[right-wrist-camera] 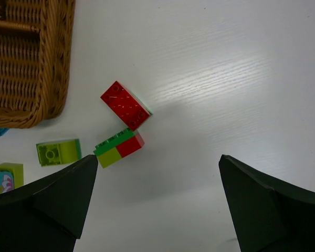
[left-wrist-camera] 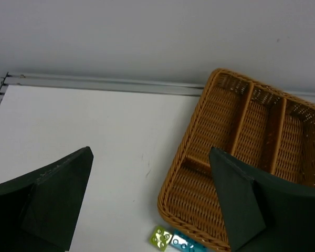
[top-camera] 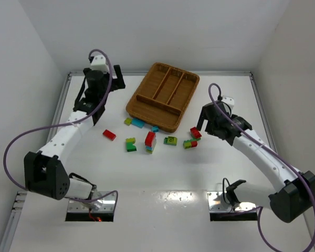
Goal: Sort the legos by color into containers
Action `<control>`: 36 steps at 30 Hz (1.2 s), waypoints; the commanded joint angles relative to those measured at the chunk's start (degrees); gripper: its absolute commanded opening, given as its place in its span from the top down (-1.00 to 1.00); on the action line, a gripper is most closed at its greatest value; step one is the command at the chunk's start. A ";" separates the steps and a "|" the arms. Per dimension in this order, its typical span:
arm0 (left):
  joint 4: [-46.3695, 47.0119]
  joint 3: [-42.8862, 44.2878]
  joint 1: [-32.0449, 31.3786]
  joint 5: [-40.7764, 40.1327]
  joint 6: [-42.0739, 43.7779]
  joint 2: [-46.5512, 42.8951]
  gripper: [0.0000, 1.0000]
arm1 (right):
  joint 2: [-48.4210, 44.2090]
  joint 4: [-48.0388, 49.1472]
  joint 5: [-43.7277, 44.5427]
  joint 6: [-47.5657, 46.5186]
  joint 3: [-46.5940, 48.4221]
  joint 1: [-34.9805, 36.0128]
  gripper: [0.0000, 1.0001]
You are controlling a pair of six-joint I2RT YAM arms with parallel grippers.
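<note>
The legos lie loose on the white table in front of the brown wicker tray point(top-camera: 130, 107), whose containers hold nothing. They include a red brick point(top-camera: 109, 135), lime point(top-camera: 128, 121) and blue point(top-camera: 138, 123) bricks by the rim, a red stack point(top-camera: 150, 140) and a green brick point(top-camera: 170, 140). My left gripper point(top-camera: 116, 79) hangs open above the table left of the tray point(left-wrist-camera: 199, 131), with a lime brick point(left-wrist-camera: 160, 238) and a blue brick point(left-wrist-camera: 185, 244) below. My right gripper point(top-camera: 201, 124) is open, empty, just right of a red brick point(right-wrist-camera: 125, 105) and a green-lime-red piece point(right-wrist-camera: 118, 148).
White walls close in the table at the back and both sides. A metal strip point(left-wrist-camera: 94, 82) runs along the far edge. Both arm bases sit at the near edge, with purple cables looping beside the arms.
</note>
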 commanded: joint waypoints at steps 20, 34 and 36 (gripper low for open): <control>-20.80 6.06 2.88 23.60 -9.67 4.98 -0.98 | 3.32 15.75 -17.82 -16.95 -5.22 0.64 -1.00; -26.87 6.15 2.09 27.02 -9.86 3.04 -0.67 | 26.44 17.59 -17.28 -26.62 4.19 -2.43 -0.72; -27.39 5.63 2.09 27.03 -9.86 3.04 -0.67 | 27.76 17.59 -18.08 -27.14 4.19 -3.32 -0.61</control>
